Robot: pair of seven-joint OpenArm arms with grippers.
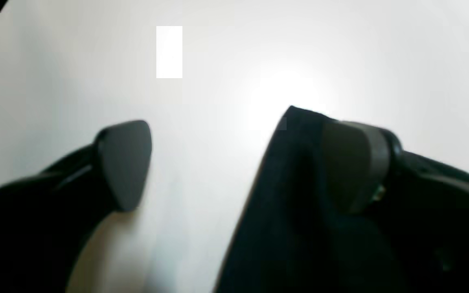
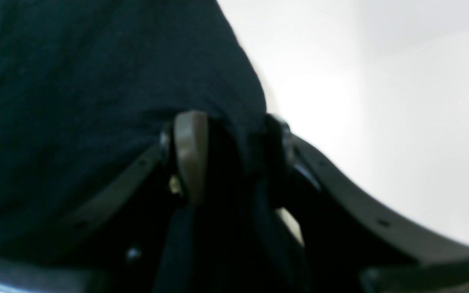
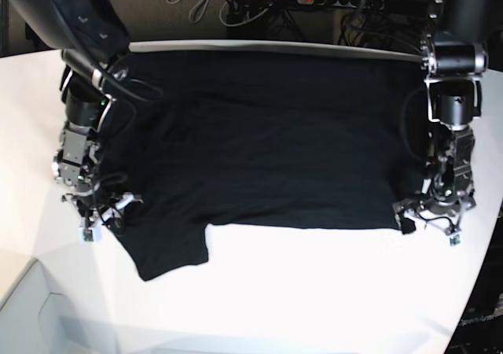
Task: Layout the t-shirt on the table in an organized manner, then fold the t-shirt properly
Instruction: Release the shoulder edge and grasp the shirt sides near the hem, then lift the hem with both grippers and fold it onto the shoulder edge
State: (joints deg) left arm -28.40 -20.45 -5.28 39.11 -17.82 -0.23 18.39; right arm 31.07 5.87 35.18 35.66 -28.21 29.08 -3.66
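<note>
- Base view showed the t-shirt spread dark and mostly flat over the far half of the worktop, with its upper edge against the far rim and one sleeve hanging toward the near side on the left of this picture.
- The right pincer stood at the shirt's edge just above that sleeve, and the left pincer stood at the opposite lower corner of the cloth.
- In the left wrist view, the left pincer had its jaws wide apart; a point of the t-shirt lay against one pad, the other pad was over bare worktop, and nothing was clamped.
- In the right wrist view, the right pincer had its jaws partly together with a fold of the t-shirt between them; whether the cloth was truly gripped, I could not tell.
- I judged the laying-out as nearly done and the step in hand as taking hold of both side edges for a first fold.
- The next move probably called for the left jaws to close on the corner, then both arms to lift together and evenly, so the cloth would not wrinkle or slip.
</note>
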